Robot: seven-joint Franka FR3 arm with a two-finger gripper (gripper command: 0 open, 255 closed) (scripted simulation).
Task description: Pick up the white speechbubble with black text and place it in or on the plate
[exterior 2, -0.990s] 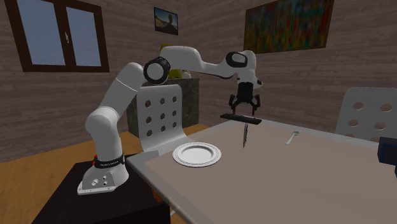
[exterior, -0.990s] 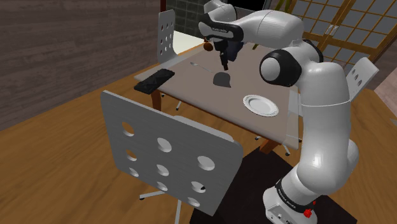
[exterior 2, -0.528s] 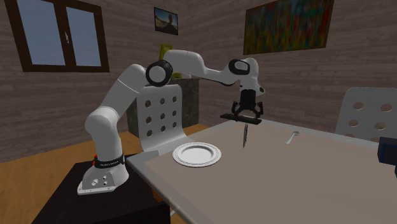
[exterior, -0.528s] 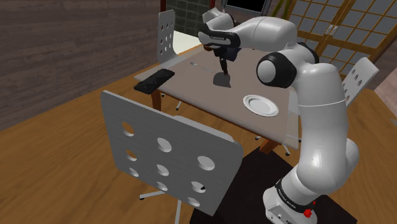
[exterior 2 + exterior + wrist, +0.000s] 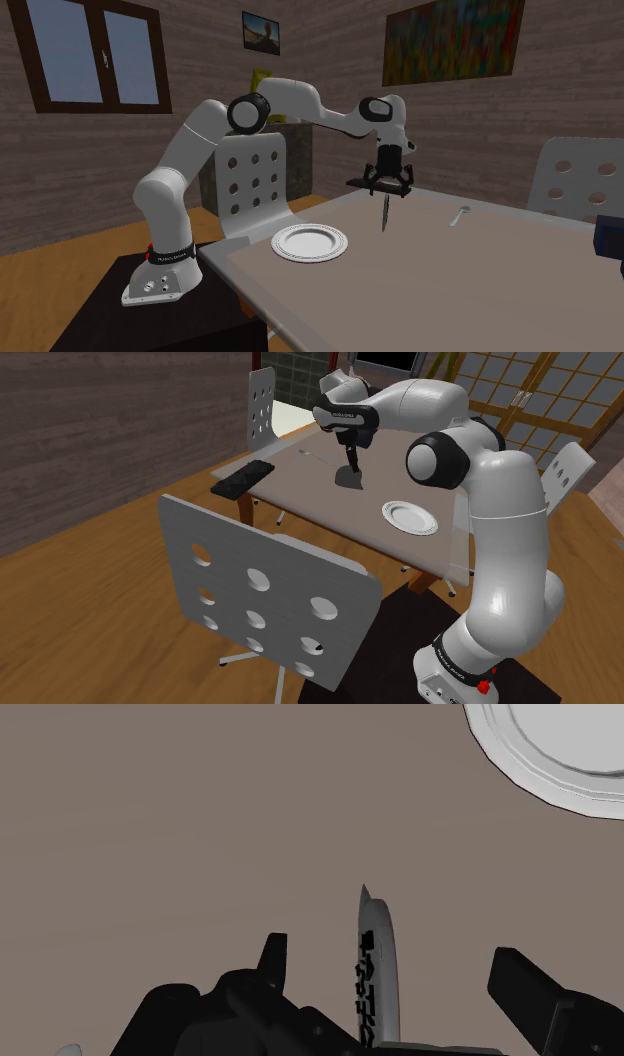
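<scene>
Squarely over the upright speech bubble, fingers spread

Starting at the second exterior view's left, the dark stand (image 5: 100, 320) carries the white arm (image 5: 200, 130), which arches over toward the table (image 5: 420, 290). A chair with a holed back (image 5: 255, 180) stands behind the table's near corner. On the tabletop the white plate (image 5: 310, 242) comes first. Apart from it, toward that view's right, the speech bubble (image 5: 385, 212) stands on edge and shows as a thin sliver. The gripper (image 5: 388, 186) hangs directly above it, pointing down, with its tips at the bubble's top. Farther right a spoon (image 5: 460, 214) lies flat, and a second chair (image 5: 585, 180) stands past the table.

From the shoulder view's left, a flat black slab (image 5: 242, 479) lies near the table's edge. The speech bubble (image 5: 349, 476) stands near the middle of the table under the gripper (image 5: 351, 457). The plate (image 5: 410, 517) sits to the right of it, nearer the arm's base and well apart from the bubble.

At the wrist, the gripper (image 5: 392, 952) has its two black fingers (image 5: 272, 959) set wide apart. The speech bubble (image 5: 380, 989), white with black lettering, runs edge-on between them. A gap shows on either side, so neither finger touches it and nothing is held. The plate (image 5: 520, 774) shows its rim well beyond the fingertips, with bare tabletop between it and the bubble.
</scene>
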